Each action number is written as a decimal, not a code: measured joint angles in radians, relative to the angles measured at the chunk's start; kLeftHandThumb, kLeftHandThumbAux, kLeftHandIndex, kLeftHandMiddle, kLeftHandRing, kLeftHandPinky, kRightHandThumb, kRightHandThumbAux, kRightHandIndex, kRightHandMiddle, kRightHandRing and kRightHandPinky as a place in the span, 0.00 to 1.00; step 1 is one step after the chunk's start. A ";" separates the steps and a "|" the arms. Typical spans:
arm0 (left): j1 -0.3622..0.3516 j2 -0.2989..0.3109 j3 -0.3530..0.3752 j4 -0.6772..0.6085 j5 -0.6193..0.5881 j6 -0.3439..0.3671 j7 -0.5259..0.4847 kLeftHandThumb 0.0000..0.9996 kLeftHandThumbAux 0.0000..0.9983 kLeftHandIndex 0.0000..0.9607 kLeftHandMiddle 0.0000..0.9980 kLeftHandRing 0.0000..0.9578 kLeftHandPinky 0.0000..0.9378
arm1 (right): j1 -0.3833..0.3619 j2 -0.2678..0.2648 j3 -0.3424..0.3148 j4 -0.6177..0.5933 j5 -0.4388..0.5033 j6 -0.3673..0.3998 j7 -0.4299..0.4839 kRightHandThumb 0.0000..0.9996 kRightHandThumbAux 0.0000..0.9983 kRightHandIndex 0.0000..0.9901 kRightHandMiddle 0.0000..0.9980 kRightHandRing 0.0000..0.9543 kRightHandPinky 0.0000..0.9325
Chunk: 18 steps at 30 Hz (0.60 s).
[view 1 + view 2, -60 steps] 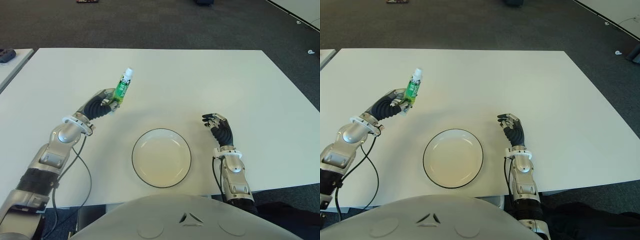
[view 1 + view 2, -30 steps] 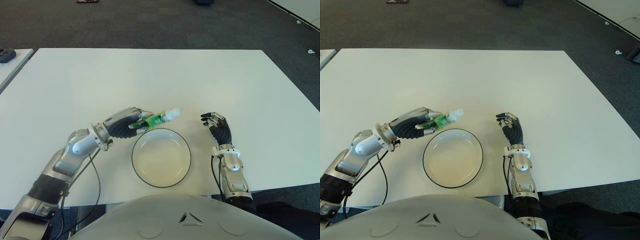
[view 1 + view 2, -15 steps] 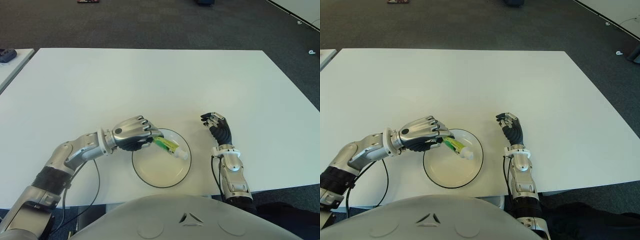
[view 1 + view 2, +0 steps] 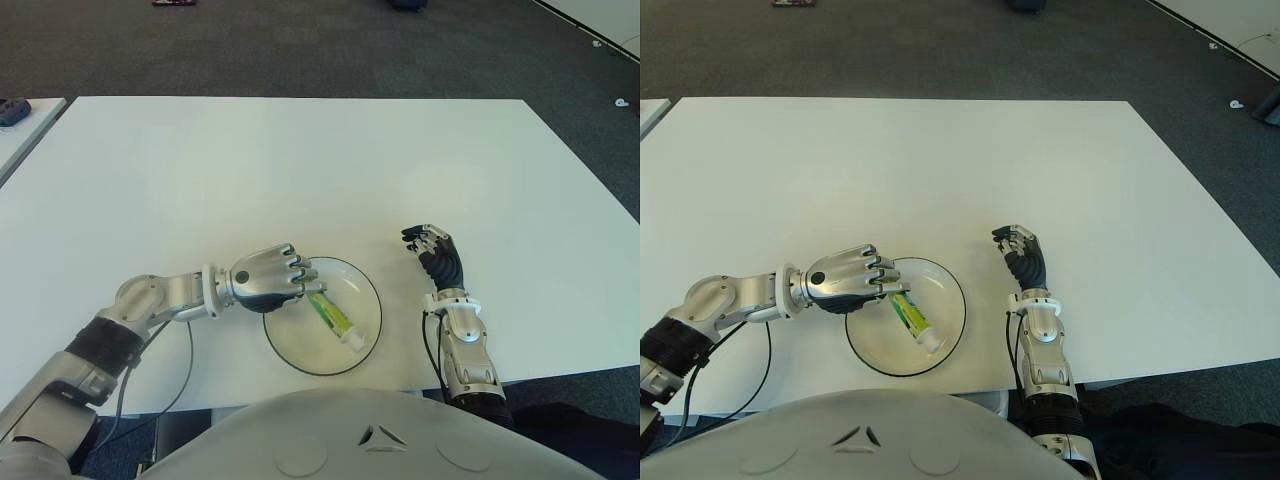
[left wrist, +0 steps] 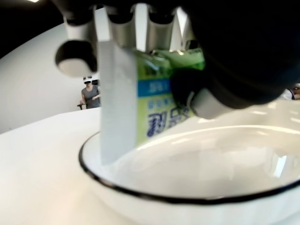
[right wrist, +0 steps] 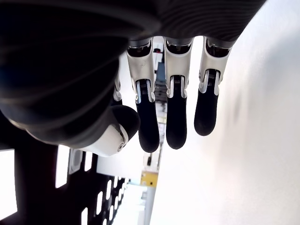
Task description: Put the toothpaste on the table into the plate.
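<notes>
A green and yellow toothpaste tube [image 4: 331,316] with a white cap slants down into the white, black-rimmed plate [image 4: 362,288] near the table's front edge. Its cap end sits low inside the plate. My left hand [image 4: 298,281] is over the plate's left rim, shut on the tube's flat end. In the left wrist view the toothpaste tube [image 5: 157,110] is pinched between the fingers above the plate's rim [image 5: 187,199]. My right hand [image 4: 420,241] shows to the right of the plate, fingers relaxed and holding nothing.
The white table [image 4: 300,160] stretches wide behind the plate. A second table with a dark object [image 4: 12,108] stands at the far left. A cable [image 4: 186,365] loops from my left arm over the front edge. A person [image 5: 91,96] stands far off.
My left hand carried the toothpaste from the table's left side to the plate and lowered it, so the cap end now sits inside the plate. The right hand has not moved.
</notes>
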 measured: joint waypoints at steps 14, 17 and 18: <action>-0.010 0.031 -0.039 -0.013 -0.086 0.063 -0.071 0.43 0.70 0.24 0.36 0.36 0.37 | 0.000 0.000 -0.001 0.000 -0.001 0.000 0.000 0.69 0.74 0.42 0.41 0.40 0.42; -0.003 0.040 -0.030 -0.054 -0.114 0.088 -0.133 0.23 0.67 0.08 0.12 0.12 0.13 | 0.000 -0.001 -0.002 0.001 -0.001 0.000 -0.001 0.69 0.74 0.42 0.41 0.40 0.42; 0.001 0.042 -0.026 -0.069 -0.116 0.103 -0.147 0.19 0.63 0.05 0.08 0.08 0.08 | 0.000 -0.001 -0.002 0.001 -0.001 0.000 -0.001 0.69 0.73 0.42 0.41 0.40 0.42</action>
